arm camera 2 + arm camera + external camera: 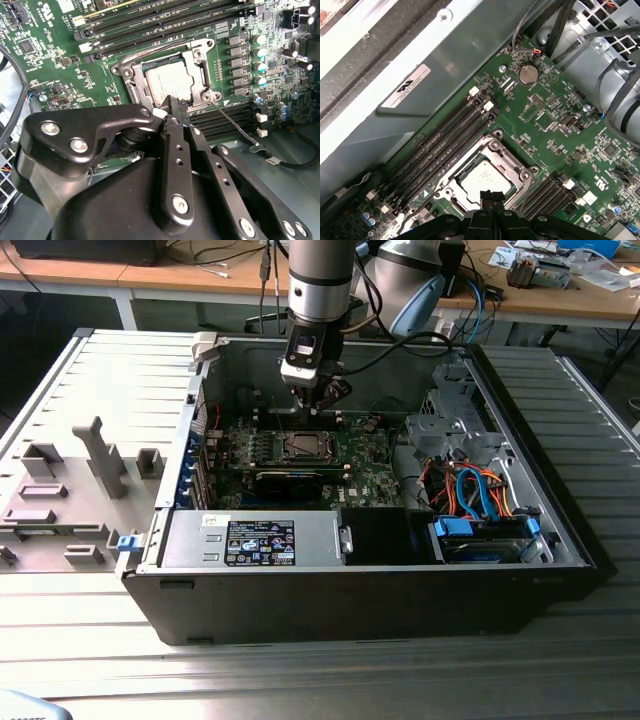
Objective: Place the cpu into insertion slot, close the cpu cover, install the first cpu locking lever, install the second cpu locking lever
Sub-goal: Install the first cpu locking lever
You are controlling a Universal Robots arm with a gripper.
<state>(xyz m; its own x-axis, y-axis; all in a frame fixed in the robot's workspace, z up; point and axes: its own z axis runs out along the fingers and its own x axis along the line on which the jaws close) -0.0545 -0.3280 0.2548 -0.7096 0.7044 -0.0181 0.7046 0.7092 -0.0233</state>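
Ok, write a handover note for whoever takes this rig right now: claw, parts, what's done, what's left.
Claw: shut, tips at the edge of the cover frame.
Chip: seated, its silver top showing through the frame, which lies flat over it.
Done: chip in, cover closed.
Left: one thin lever sticks out sideways from the frame's corner and seems not hooked down. I cannot tell the state of the other lever.

cpu (167, 82): silver, flat in insertion slot (146, 64) | cpu cover (131, 80): closed over it
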